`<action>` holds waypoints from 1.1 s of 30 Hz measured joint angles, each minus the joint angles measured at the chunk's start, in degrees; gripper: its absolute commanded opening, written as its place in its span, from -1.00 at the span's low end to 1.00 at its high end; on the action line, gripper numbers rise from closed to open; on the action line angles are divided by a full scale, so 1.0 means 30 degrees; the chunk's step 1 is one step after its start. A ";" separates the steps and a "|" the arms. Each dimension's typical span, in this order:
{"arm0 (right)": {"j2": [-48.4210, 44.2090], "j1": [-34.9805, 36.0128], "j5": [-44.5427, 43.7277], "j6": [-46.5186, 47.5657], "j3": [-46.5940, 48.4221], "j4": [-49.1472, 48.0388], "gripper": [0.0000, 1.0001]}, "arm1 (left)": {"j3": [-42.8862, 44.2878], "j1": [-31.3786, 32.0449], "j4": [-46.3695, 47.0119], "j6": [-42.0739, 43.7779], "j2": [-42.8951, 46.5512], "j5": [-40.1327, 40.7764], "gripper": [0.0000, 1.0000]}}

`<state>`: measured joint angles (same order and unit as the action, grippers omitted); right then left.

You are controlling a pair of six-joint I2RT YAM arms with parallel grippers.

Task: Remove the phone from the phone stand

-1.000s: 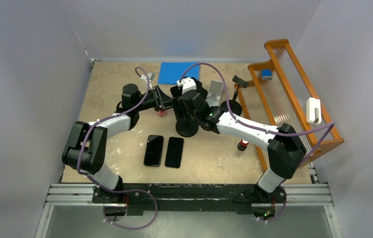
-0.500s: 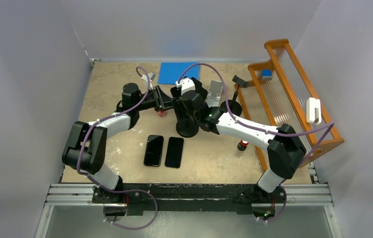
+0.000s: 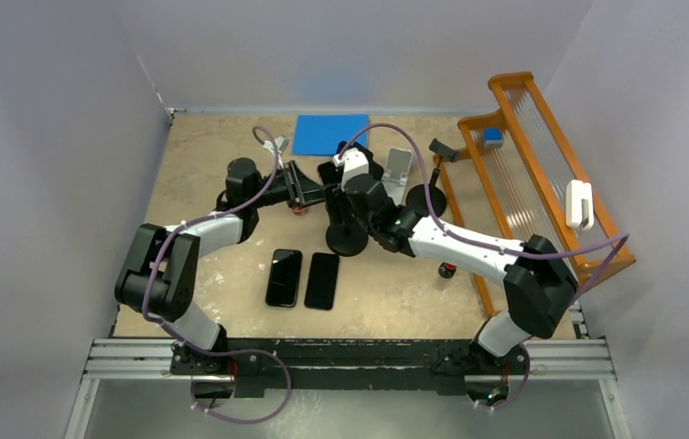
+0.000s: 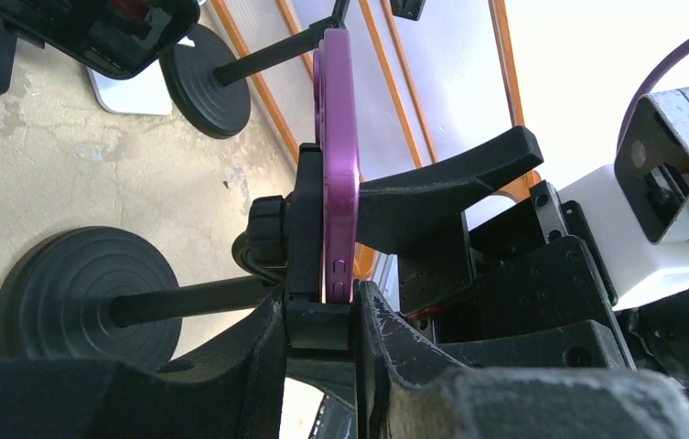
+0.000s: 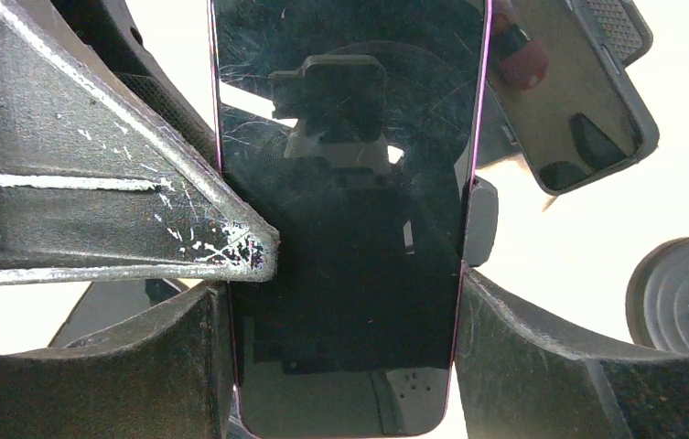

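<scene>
Right end effector (image 5: pixel 344 306) hugs the phone (image 5: pixel 349 137), maybe loosely, so it could slip; left end effector (image 4: pixel 320 320) pinches the phone stand (image 4: pixel 75 293).

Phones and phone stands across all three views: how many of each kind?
Phones: 4 (two flat black phones, purple phone, cased phone)
Stands: 4 (two black-base stands, white stand, black folding stand)
Total: 8

On the bench (image 3: pixel 203 174), the phone stand (image 3: pixel 347 240) holds a phone (image 5: pixel 349 229). Two more phones (image 3: pixel 284 277) lie just before the stand, a mat (image 3: pixel 329 134) behind it, and a rack (image 3: pixel 542 183) to its right.
</scene>
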<state>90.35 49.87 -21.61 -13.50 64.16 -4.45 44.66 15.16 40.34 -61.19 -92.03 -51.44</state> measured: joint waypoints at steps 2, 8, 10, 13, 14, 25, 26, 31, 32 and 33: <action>-0.0095 -0.0073 0.0240 -0.0131 -0.0313 -0.0386 -1.00 | -0.0182 -0.0007 0.0291 -0.0219 0.0000 0.0015 -1.00; -0.0423 -0.0474 0.1384 -0.0466 -0.1013 -0.1275 -1.00 | -0.0554 -0.0007 0.1239 -0.0685 -0.0007 0.0073 -1.00; -0.0503 -0.0568 0.1727 -0.0590 -0.1202 -0.1501 -1.00 | -0.0801 -0.0007 0.1843 -0.0954 -0.0080 0.0087 -1.00; -0.0605 -0.0772 0.2324 -0.0743 -0.1486 -0.1923 -1.00 | -0.1122 -0.0007 0.2929 -0.1399 -0.0270 0.0160 -1.00; -0.0641 -0.0845 0.2535 -0.0780 -0.1566 -0.2033 -1.00 | -0.1209 -0.0007 0.3191 -0.1472 -0.0299 0.0182 -1.00; -0.0758 -0.1253 0.3585 -0.1042 -0.1945 -0.2543 -1.00 | -0.1457 0.0044 0.3708 -0.1545 -0.0313 0.0430 -1.00; -0.0758 -0.1253 0.3555 -0.1005 -0.1945 -0.2543 -1.00 | -0.1457 0.0044 0.3694 -0.1545 -0.0306 0.0423 -0.91; -0.0758 -0.1253 0.3541 -0.0852 -0.1851 -0.2390 -1.00 | -0.1341 0.0044 0.3337 -0.1399 -0.0240 0.0328 -0.37; -0.0758 -0.1253 0.3541 -0.0838 -0.1792 -0.2280 -1.00 | -0.1297 0.0044 0.3191 -0.1370 -0.0204 0.0313 -0.28; -0.0758 -0.1253 0.3541 -0.0845 -0.1741 -0.2171 -1.00 | -0.1260 0.0044 0.3016 -0.1311 -0.0168 0.0248 -0.23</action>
<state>88.07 46.11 -10.98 -16.03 58.94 -10.96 40.88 15.29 49.39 -65.12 -92.53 -50.70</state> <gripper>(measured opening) 0.733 0.302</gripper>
